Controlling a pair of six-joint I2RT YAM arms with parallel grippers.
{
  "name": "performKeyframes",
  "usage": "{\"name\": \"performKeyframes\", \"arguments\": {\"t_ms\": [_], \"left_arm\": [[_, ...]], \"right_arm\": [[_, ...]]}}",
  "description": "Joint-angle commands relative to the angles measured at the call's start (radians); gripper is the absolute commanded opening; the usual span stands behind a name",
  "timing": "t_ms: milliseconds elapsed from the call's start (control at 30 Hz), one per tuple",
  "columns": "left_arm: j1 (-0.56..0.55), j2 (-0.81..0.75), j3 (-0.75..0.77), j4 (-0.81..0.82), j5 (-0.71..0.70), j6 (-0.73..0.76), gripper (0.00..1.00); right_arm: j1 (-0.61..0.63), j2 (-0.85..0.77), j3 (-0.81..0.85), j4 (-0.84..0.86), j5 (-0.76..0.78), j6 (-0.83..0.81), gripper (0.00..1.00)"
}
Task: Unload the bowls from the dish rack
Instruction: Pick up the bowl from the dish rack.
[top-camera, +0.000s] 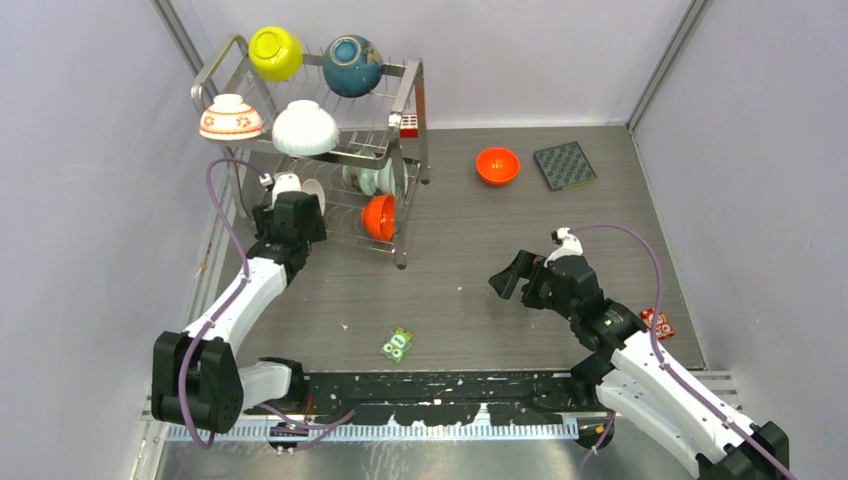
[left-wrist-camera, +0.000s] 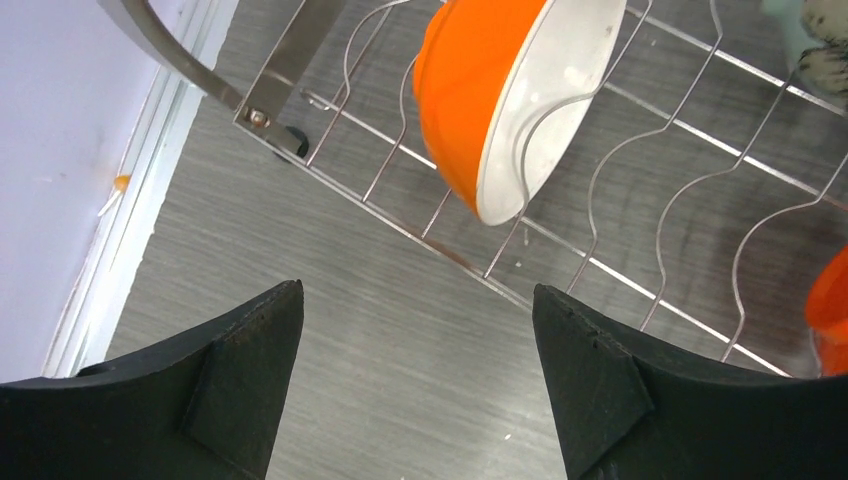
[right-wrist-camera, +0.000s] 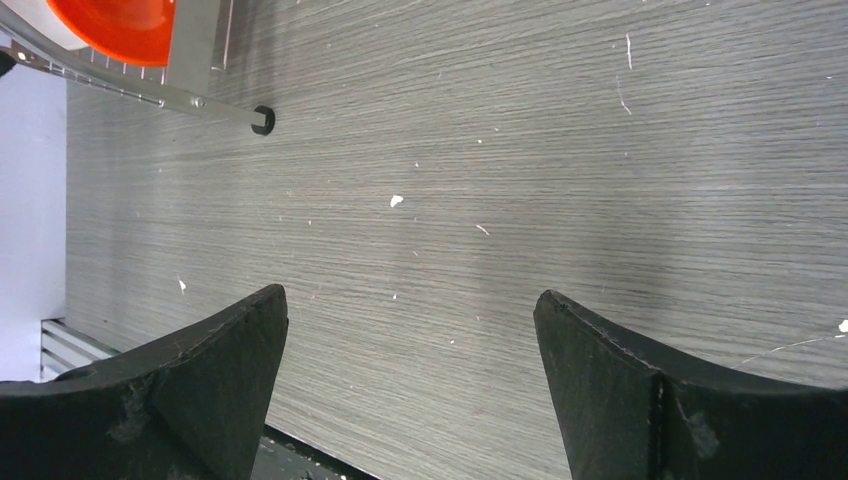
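Your left tool (left-wrist-camera: 415, 300) and right tool (right-wrist-camera: 410, 300) gaped; the glossy orange white-lined bowl (left-wrist-camera: 470, 90) looked rigid, slick, best gripped by its rim.

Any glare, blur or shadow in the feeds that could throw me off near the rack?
Top external: even light, sharp, only mild glints on the dish rack tubes. Left wrist: the orange bowl reads clearly; the left tool is a dark silhouette. Right wrist: table grain crisp, a soft shadow band across it, right tool equally dark.
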Motion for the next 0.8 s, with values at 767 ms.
{"name": "performKeyframes", "arguments": {"t_ms": [767], "left_arm": [[0.021,0.145,-0.096,0.634,-0.081,0.134,0.54]], "right_arm": [[-0.001,-0.077,-0.028,-0.021,-0.005,-0.005,0.96]]}}
